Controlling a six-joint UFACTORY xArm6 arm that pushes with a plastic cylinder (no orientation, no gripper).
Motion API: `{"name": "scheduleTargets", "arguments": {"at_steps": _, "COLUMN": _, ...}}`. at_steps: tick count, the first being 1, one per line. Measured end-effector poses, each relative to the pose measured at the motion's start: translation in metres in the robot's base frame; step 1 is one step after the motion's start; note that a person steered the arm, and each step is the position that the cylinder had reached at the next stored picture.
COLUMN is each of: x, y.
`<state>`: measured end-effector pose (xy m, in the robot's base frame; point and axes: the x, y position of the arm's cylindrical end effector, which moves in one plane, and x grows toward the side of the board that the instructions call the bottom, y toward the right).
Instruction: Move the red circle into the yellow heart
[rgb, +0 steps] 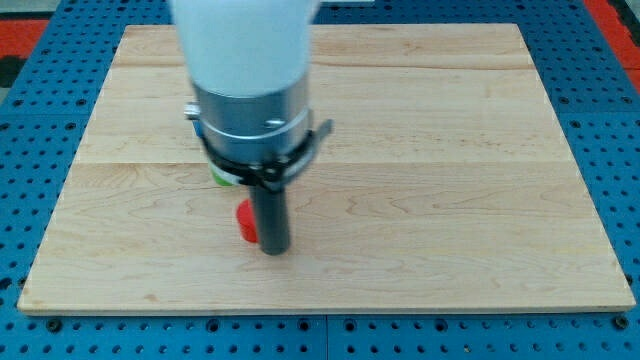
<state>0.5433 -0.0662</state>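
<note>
A red block (245, 222), likely the red circle, lies on the wooden board (450, 180) left of centre, partly hidden by the rod. My tip (274, 250) rests on the board touching the red block's right side, slightly toward the view's bottom. A sliver of a green block (222, 179) and a bit of a blue block (192, 111) peek out from behind the arm's body on its left. The yellow heart does not show; the arm may hide it.
The arm's large white and grey body (250, 80) covers the board's upper left middle. A blue perforated table (600, 330) surrounds the board on all sides.
</note>
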Motion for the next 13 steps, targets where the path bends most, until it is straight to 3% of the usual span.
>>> {"name": "scheduleTargets", "arguments": {"at_steps": 1, "x": -0.029, "y": -0.037}}
{"name": "scheduleTargets", "arguments": {"at_steps": 4, "x": -0.08, "y": -0.037}}
{"name": "scheduleTargets", "arguments": {"at_steps": 6, "x": -0.024, "y": -0.035}}
{"name": "scheduleTargets", "arguments": {"at_steps": 7, "x": -0.025, "y": -0.094}}
{"name": "scheduleTargets", "arguments": {"at_steps": 8, "x": -0.039, "y": -0.102}}
{"name": "scheduleTargets", "arguments": {"at_steps": 10, "x": -0.07, "y": -0.021}}
{"name": "scheduleTargets", "arguments": {"at_steps": 13, "x": -0.057, "y": -0.052}}
